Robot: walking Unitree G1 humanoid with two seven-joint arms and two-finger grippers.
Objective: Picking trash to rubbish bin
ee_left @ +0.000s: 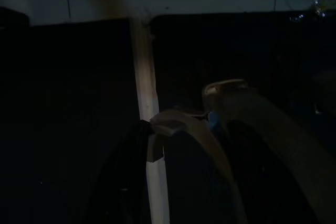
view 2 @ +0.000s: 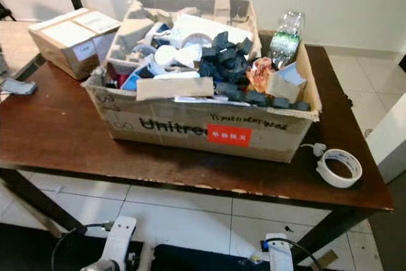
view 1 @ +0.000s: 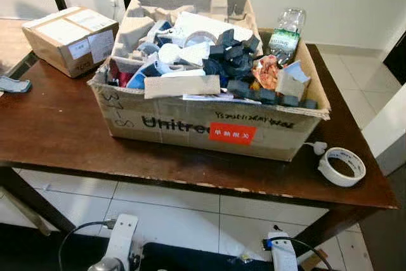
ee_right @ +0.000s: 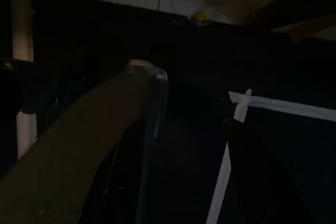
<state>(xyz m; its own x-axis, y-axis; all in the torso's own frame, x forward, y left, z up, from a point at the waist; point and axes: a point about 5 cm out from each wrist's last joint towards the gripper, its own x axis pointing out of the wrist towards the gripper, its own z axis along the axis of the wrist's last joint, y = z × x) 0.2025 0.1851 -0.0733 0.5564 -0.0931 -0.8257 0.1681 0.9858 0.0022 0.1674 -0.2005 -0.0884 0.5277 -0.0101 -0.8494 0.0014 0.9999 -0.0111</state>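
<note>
Overflowing trash box (view 1: 190, 125) on table (view 1: 57, 131), hands hanging below (shaded)

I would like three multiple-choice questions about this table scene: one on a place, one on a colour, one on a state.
1. Where does the tape roll lie?
A. inside the big box
B. on the table, at the big box's right front corner
C. on the small box

2. What colour is the label on the big cardboard box?
A. red
B. green
C. yellow

3. How is the small cardboard box?
A. open and full
B. crushed flat
C. closed

Answers: 1 B, it rests on the wooden table. 2 A, a red label on the front wall. 3 C, its flaps are shut.
</note>
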